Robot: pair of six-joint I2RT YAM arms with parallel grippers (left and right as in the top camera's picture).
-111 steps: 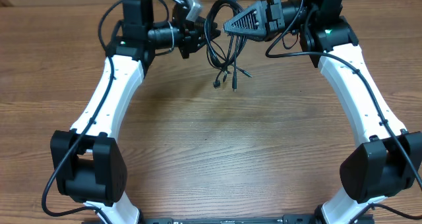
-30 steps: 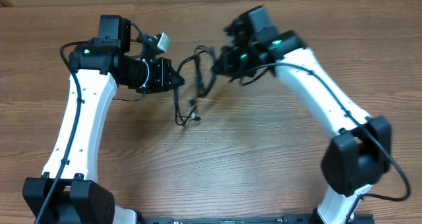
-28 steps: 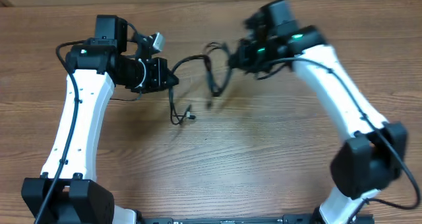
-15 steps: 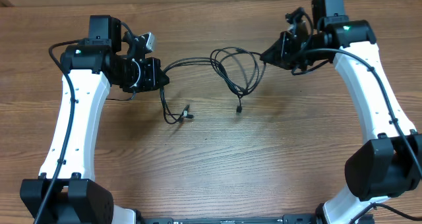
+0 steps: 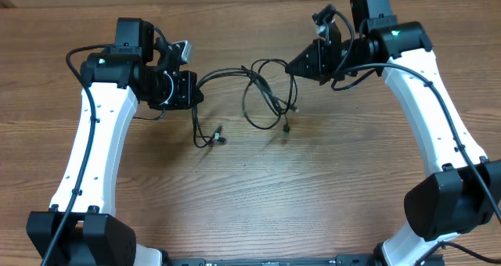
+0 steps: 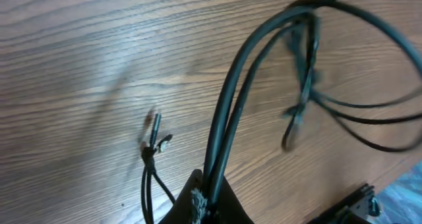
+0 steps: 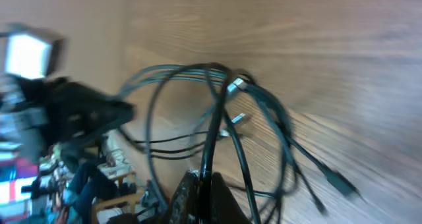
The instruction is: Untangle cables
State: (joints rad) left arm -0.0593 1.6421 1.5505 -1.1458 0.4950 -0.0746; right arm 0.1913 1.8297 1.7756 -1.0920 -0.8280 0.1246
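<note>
Since half a second ago the right gripper [image 5: 291, 65] has come inward toward the left one, and the left gripper [image 5: 196, 97] has edged slightly right, so the span between them is shorter and the cables [image 5: 262, 103] sag in fuller loops. Both grippers are at the far side of the wooden table [image 5: 250, 195], facing each other, well apart, with the cables strung between them in the gap. Left gripper is clamped tight on the cables – its wrist view shows two black strands [image 6: 227, 105] running side by side out of the pinched fingertips [image 6: 198, 196] and up across the frame. A thinner strand drops from the same gripper to a pair of plug ends [image 6: 153, 137] [image 5: 218, 137], seen overhead just below and right of the left gripper; whether they touch the wood I cannot tell. Right gripper [image 7: 198, 184] is closed on the cables too, one black strand [image 7: 212, 128] rising straight from its closed tips into a tangle of overlapping loops, with a silvery plug [image 7: 234, 85] in the knot. Overhead, another loose end [image 5: 286, 128] hangs below the loops – near the table surface, contact unclear. Motion blur in both wrist views.
</note>
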